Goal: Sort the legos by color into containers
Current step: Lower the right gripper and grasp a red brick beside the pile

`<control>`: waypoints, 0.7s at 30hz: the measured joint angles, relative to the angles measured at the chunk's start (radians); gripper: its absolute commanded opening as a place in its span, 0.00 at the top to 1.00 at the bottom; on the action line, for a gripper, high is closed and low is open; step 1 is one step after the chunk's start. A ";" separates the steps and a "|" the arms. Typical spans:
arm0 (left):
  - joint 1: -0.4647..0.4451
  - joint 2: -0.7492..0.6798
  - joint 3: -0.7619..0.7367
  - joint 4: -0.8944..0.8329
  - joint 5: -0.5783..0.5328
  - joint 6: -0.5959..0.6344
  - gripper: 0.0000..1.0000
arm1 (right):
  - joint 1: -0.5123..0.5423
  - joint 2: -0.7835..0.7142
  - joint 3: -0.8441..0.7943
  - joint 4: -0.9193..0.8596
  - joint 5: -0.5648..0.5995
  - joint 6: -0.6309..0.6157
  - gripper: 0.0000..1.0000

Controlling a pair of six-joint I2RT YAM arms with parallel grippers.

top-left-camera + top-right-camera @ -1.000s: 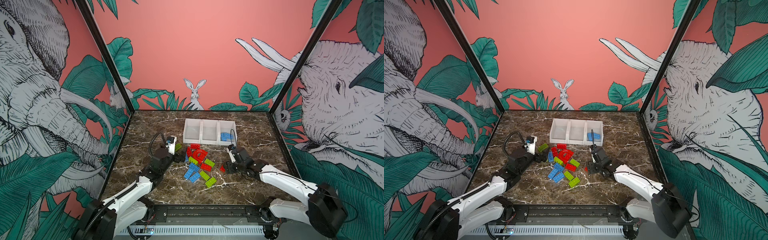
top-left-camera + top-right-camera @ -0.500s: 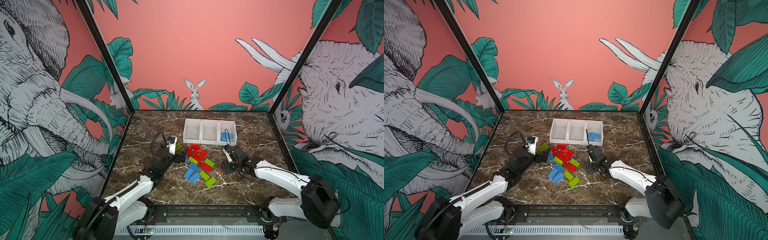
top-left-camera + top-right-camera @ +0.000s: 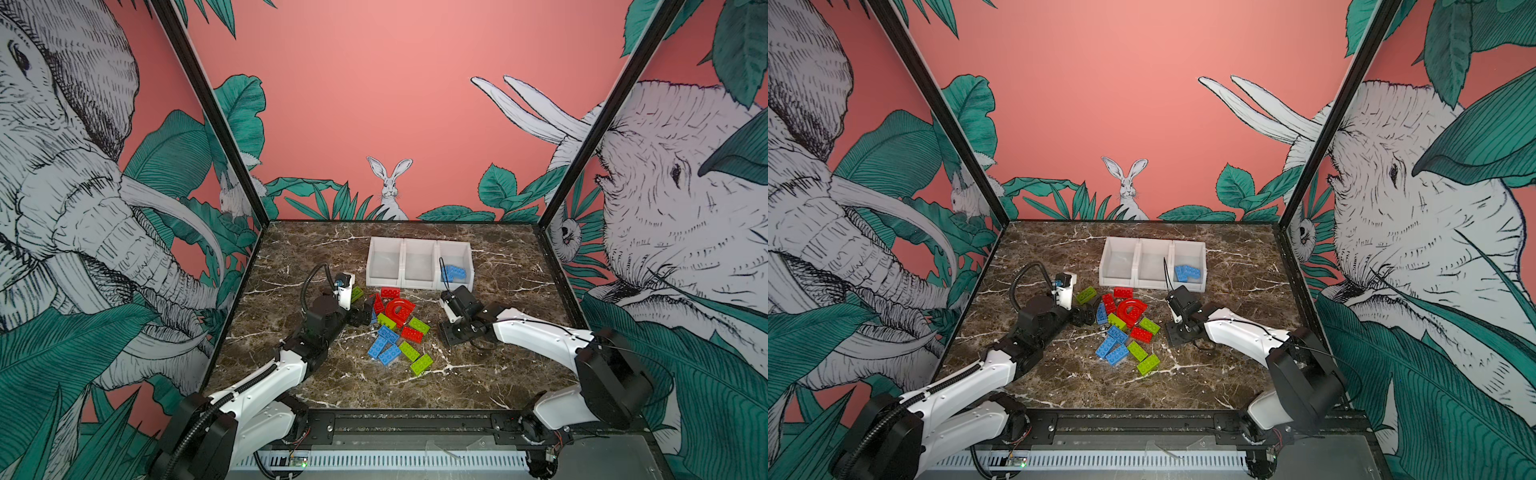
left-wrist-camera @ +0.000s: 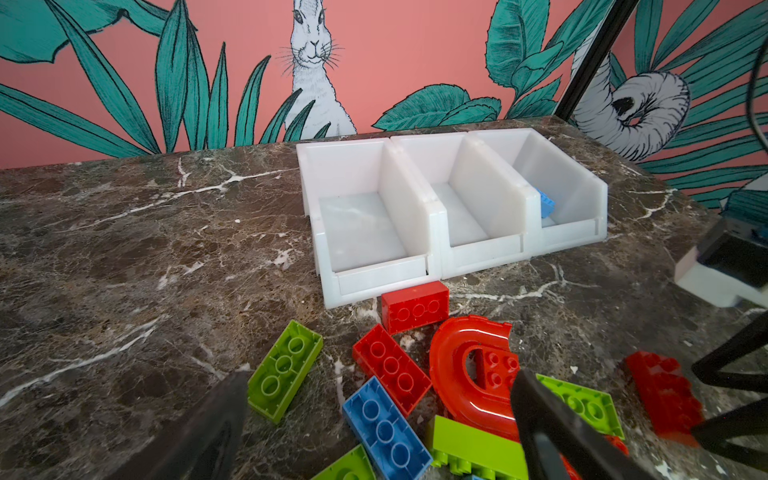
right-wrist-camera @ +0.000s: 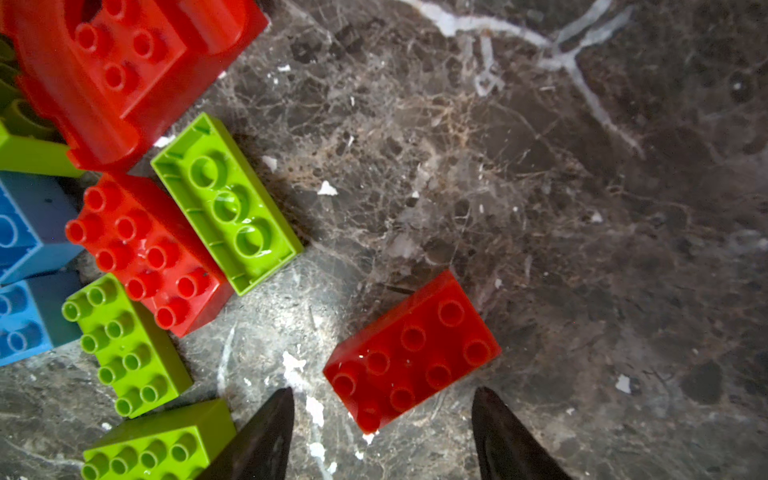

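Red, blue and lime green legos (image 3: 397,332) (image 3: 1127,332) lie in a loose pile mid-table, a red arch (image 3: 400,309) (image 4: 465,374) among them. The three white containers (image 3: 419,284) (image 3: 1152,283) (image 4: 482,253) stand behind the pile; the rightmost holds blue bricks (image 3: 453,272) (image 3: 1187,272) (image 4: 546,203). My left gripper (image 3: 365,316) (image 4: 380,378) is open at the pile's left edge, a blue brick (image 4: 386,428) lying between its fingers. My right gripper (image 3: 451,334) (image 5: 382,415) points down, open, over a lone red brick (image 5: 411,353) right of the pile. The brick's near corner sits between the fingertips, untouched.
Dark marble tabletop (image 3: 498,374) walled by illustrated panels at left, right and back. A green brick (image 3: 356,294) (image 4: 284,370) lies apart at the pile's left. The right arm's cable (image 3: 442,270) rises in front of the rightmost container.
My right gripper has shifted left and down over the lone red brick, which it now covers in the top views, and its jaws have narrowed. The left arm has not moved.
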 measured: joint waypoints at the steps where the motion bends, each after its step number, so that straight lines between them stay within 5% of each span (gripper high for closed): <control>1: 0.000 0.000 0.000 0.000 0.000 0.000 0.01 | 0.000 0.007 0.003 0.001 -0.004 0.002 0.36; 12: 0.000 0.001 0.000 0.000 0.002 -0.003 0.01 | 0.008 0.104 0.042 0.026 -0.013 0.037 0.41; 21: 0.000 0.001 0.000 0.000 0.002 -0.003 0.01 | 0.035 0.188 0.095 0.037 0.050 0.052 0.54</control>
